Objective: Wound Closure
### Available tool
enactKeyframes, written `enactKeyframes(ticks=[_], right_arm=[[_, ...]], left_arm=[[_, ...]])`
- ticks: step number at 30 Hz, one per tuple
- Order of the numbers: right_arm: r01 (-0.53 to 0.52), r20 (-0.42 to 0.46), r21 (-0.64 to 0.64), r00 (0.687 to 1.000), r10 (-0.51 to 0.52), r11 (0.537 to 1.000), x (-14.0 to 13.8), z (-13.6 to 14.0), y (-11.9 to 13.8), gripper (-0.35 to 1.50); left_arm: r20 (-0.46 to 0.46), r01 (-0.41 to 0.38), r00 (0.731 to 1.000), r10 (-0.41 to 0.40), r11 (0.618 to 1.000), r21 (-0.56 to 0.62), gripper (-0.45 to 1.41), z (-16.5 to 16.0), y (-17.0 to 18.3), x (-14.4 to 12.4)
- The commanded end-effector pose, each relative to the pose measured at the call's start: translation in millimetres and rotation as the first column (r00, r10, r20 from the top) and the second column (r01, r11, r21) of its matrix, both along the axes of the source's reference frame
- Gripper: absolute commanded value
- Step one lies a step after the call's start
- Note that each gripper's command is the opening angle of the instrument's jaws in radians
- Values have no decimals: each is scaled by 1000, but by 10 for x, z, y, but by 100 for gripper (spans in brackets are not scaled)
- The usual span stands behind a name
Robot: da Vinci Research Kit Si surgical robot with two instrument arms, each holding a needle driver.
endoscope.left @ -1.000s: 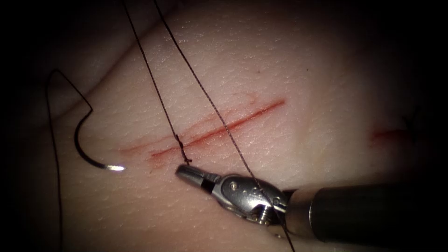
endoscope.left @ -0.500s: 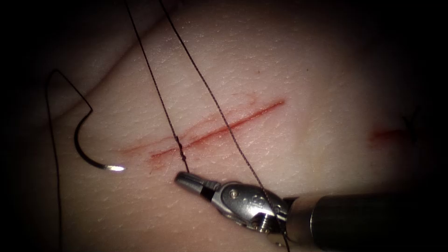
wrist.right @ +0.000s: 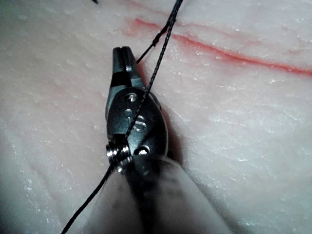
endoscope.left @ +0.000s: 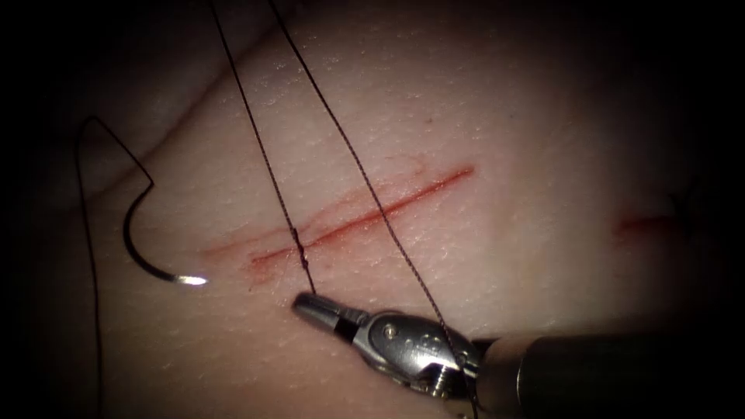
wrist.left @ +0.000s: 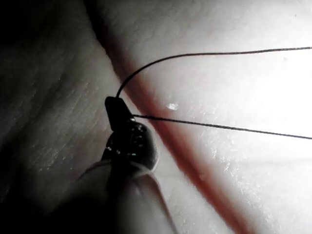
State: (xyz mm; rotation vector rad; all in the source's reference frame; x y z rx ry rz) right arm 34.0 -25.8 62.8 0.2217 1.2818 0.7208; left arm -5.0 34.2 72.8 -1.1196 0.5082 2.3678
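The tissue [endoscope.left: 497, 116] has a red cut [endoscope.left: 365, 217] running slantwise. A knot [endoscope.left: 298, 242] sits on the cut's left part. My right tool [endoscope.left: 304, 302] lies just below the knot with its jaws shut on the thread's short end [endoscope.left: 309, 278]; in the right wrist view that tool [wrist.right: 122, 52] meets the thread [wrist.right: 152, 43] at its tip. A long strand [endoscope.left: 372, 202] crosses the cut and drapes over the tool's wrist. The curved needle [endoscope.left: 133, 247] lies free on the tissue, left of the cut, held by neither tool. My left tool [wrist.left: 113, 102] is shut on thread [wrist.left: 204, 53].
A thread loop [endoscope.left: 87, 233] runs from the needle's tail up and down the far left. A second small red mark [endoscope.left: 644, 225] lies on the tissue at the right. The right tool's dark shaft [endoscope.left: 590, 372] lies across the lower right.
The right tool has moved slightly downward, drawing the short end straight. The knot has stayed on the cut. The needle has not moved.
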Motion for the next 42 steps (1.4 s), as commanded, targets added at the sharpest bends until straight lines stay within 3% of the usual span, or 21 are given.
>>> enactKeyframes(ticks=[1, 23, 28, 29, 30, 33, 36, 40, 42], right_arm=[[2, 0, 2, 1000, -2, 1000, 5, 6, -11, -35], [19, 3, 0, 1000, -19, 1000, 9, 12, -17, -35], [27, -5, 7, 1000, -27, 1000, 14, 10, -10, -35], [25, -5, 9, 1000, -25, 1000, 15, 9, -7, -15], [22, -4, 12, 1000, -22, 1000, 17, 8, -4, 34], [20, -2, 22, 1000, -20, 1000, 20, 0, 2, 95], [19, -5, 33, 1000, -19, 999, 21, -11, 7, 122], [24, -10, 37, 1000, -24, 999, 21, -28, 13, 137], [36, -24, 42, 999, -35, 998, 20, -40, 17, 140]], left_arm=[[1, -1, 1000, 1, 1000, 0, -45, 6, 0, -5], [-9, 6, 1000, -6, 1000, 1, -45, 6, 1, -5], [35, -24, 999, 24, 1000, -9, -45, -1, -13, -10], [48, -33, 998, 33, 999, -12, -45, -3, -18, -12], [67, -45, 997, 46, 999, -17, -45, -6, -24, -14], [121, -78, 989, 81, 997, -26, -45, -16, -40, -21], [186, -113, 976, 114, 993, -17, -45, -27, -55, -26], [255, -146, 956, 144, 989, -14, -45, -46, -73, -33], [317, -177, 933, 173, 984, -18, -45, -62, -88, -37]])
